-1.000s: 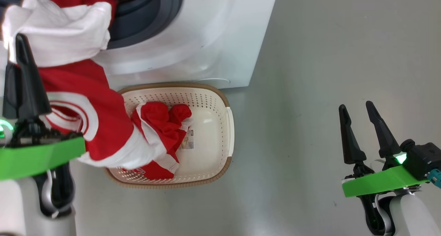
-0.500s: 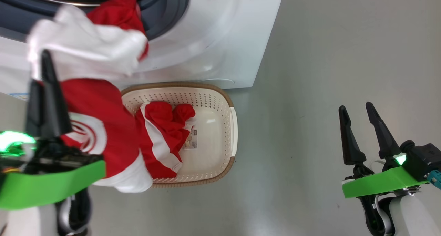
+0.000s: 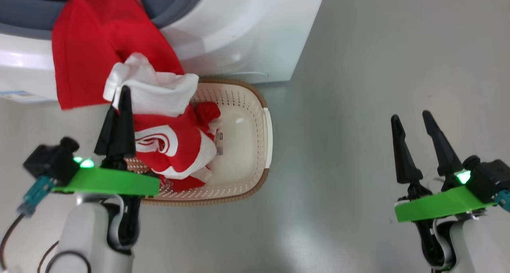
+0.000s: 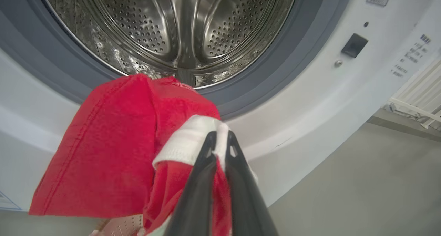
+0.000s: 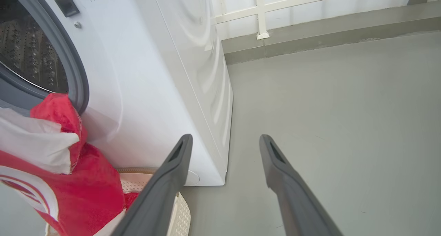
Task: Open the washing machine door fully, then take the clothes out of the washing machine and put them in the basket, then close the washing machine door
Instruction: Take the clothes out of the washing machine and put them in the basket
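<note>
Head view: the left gripper (image 3: 118,101) pinches a white fold of the clothes (image 3: 91,54). Their red cloth trails from the mouth of the washing machine (image 3: 247,34) down over the left rim of the basket (image 3: 267,133), which stands on the floor (image 3: 358,85) at the washing machine's foot. The right gripper (image 3: 410,118) hangs well apart, fingers wide.

Left wrist view: the fingers are clamped on the white band, in front of the steel drum (image 4: 179,26).

Right wrist view: the fingers are spread and hold nothing.
</note>
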Tool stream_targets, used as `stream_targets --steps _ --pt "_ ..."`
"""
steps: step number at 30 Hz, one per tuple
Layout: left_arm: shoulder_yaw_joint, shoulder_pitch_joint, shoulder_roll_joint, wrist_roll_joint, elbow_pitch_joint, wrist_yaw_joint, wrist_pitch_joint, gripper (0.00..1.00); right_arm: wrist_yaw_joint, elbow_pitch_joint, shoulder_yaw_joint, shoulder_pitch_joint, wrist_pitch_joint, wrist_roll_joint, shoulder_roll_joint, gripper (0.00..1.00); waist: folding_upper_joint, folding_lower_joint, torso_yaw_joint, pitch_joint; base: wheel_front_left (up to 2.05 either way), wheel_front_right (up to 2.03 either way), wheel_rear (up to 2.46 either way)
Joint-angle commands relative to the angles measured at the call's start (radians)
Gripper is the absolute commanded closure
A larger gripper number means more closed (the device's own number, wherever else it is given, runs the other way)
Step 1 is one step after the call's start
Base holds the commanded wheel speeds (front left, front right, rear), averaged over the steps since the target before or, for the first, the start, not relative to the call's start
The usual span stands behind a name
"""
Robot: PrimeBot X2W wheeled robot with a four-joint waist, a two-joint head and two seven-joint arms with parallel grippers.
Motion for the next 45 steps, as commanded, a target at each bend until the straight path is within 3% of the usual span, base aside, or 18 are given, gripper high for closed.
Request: stream_targets --steps 1,10,27,28,29,30,31,32,33,45 --pt "0.023 -0.019 0.019 0.003 0.012 -0.006 -0.004 1.00 0.006 -0.026 0.027 -0.016 -0.006 0.008 -0.001 0.00 0.0000 0.0000 -0.008 0.028 0.00 0.00 0.00" --pt "-0.005 -0.084 0.019 -0.004 0.240 -0.006 -0.004 1.00 0.006 -0.030 0.032 -0.035 -0.006 0.004 0.002 0.00 0.0000 0.0000 -0.024 0.089 0.00 0.00 0.00" --pt "-0.035 -0.233 0.019 0.052 0.517 -0.006 -0.004 1.00 0.006 -0.043 0.048 -0.063 -0.006 -0.004 0.004 0.00 0.0000 0.0000 -0.052 0.175 0.00 0.00 0.00" --pt "-0.032 -0.239 0.019 0.057 0.524 -0.006 -0.004 0.93 0.006 -0.043 0.048 -0.063 -0.006 -0.004 0.004 0.00 0.0000 0.0000 -0.053 0.178 0.00 0.00 0.00" --pt "-0.026 -0.244 0.019 0.062 0.530 -0.006 -0.004 0.71 0.006 -0.044 0.049 -0.064 -0.006 -0.004 0.004 0.00 0.0000 0.0000 -0.054 0.180 0.00 0.00 0.00" --pt "-0.021 -0.249 0.019 0.065 0.536 -0.006 -0.004 0.57 0.006 -0.045 0.048 -0.064 -0.006 -0.004 0.004 0.00 0.0000 0.0000 -0.056 0.183 0.00 0.00 0.00" --pt "-0.016 -0.254 0.019 0.069 0.540 -0.006 -0.004 0.51 0.006 -0.046 0.048 -0.065 -0.006 -0.004 0.004 0.00 0.0000 0.0000 -0.056 0.186 0.00 0.00 0.00" --pt "-0.010 -0.258 0.019 0.072 0.543 -0.006 -0.004 0.20 0.006 -0.046 0.047 -0.065 -0.006 -0.004 0.005 0.00 0.0000 0.0000 -0.056 0.188 0.00 0.00 0.00" --pt "-0.006 -0.262 0.019 0.076 0.544 -0.006 -0.004 0.02 0.006 -0.047 0.046 -0.066 -0.006 -0.005 0.005 0.00 0.0000 0.0000 -0.055 0.189 0.00 0.00 0.00" --pt "0.021 -0.262 0.019 0.094 0.519 -0.006 -0.004 0.00 0.006 -0.041 0.043 -0.071 -0.006 -0.010 0.005 0.00 0.0000 0.0000 -0.045 0.175 0.00 0.00 0.00"
